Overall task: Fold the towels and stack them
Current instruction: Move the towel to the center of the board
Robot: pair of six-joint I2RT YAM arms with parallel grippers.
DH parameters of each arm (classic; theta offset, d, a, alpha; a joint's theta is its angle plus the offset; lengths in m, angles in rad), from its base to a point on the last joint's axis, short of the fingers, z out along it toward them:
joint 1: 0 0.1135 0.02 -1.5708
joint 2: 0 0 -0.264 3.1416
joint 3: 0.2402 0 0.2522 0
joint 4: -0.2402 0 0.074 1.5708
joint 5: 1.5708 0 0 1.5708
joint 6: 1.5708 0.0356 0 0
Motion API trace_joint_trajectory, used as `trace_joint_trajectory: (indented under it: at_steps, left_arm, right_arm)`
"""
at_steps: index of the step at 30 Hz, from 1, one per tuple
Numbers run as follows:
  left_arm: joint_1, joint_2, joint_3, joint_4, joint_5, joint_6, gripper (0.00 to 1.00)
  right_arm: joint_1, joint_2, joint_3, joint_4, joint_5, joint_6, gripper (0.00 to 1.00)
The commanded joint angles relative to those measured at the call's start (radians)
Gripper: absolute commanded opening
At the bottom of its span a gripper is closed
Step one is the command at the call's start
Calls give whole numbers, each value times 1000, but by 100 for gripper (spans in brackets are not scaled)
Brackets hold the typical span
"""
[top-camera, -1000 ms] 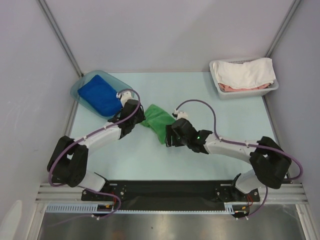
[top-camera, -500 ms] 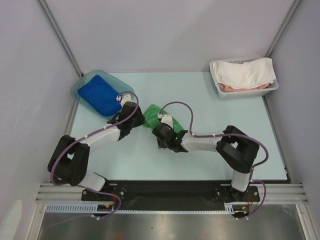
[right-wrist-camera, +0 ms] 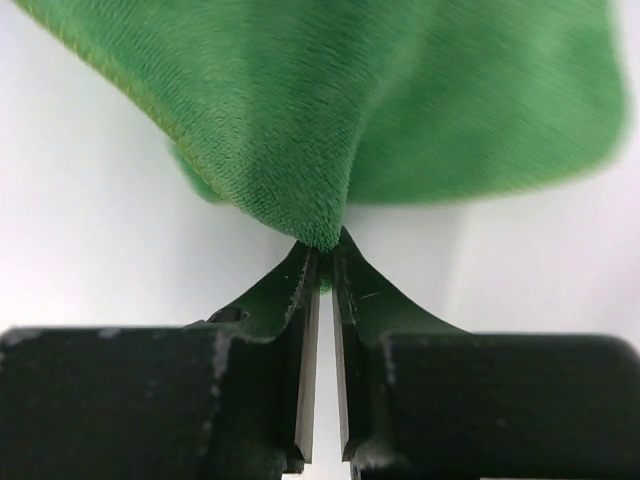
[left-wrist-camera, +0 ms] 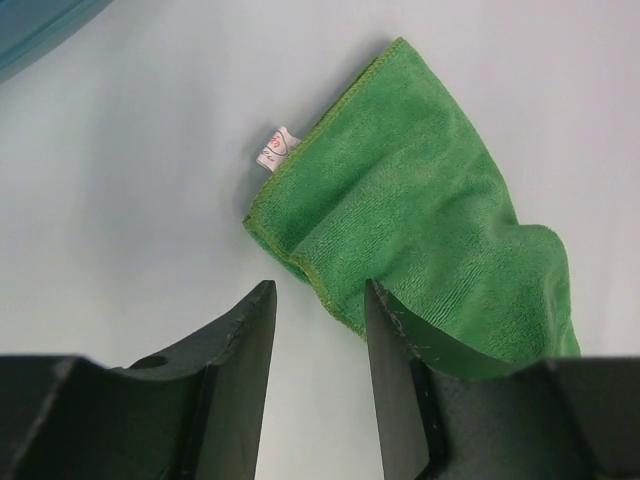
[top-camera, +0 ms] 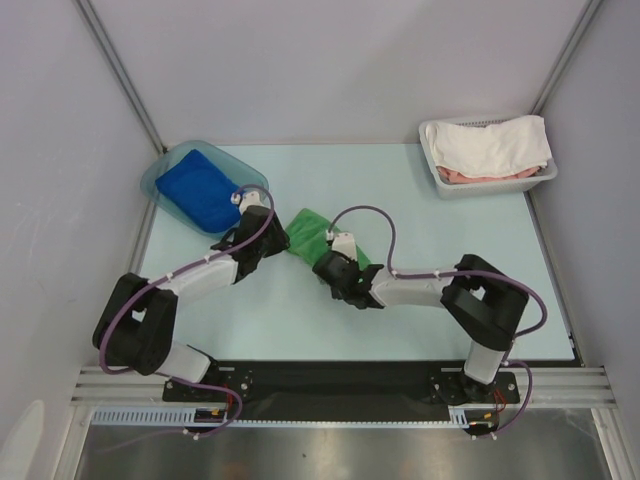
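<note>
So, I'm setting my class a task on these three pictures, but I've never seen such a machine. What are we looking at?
Two robot arms are bolted to a table, each ending in a two-finger gripper. The wide picture looks down from above; the other two come from a camera on each wrist. A green towel lies crumpled mid-table. The right gripper is pinching one corner of it. The left gripper is open beside the towel's tagged edge, holding nothing. A blue towel lies in a clear tray at the far left; a basket at the far right holds a white cloth over a pinkish item.
</note>
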Motion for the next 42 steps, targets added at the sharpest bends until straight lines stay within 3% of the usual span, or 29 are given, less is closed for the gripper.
trace_joint_trajectory:
  at_steps: [1,13,29,42]
  left_arm:
    - [10,-53,-7,27,38,22,46]
    - [1,-30,-23,47,138,7,41]
    - [-29,133,20,56,146,-10,43]
    - [-36,84,36,7,129,-4,42]
  right_arm:
    - [-25,-123,-64,-44,53,8,12]
    - [-229,-398,-227,-96,4,10,9]
    - [-275,-410,-236,-84,-28,-3,10]
    - [-294,-424,-263,-58,-48,-3,10]
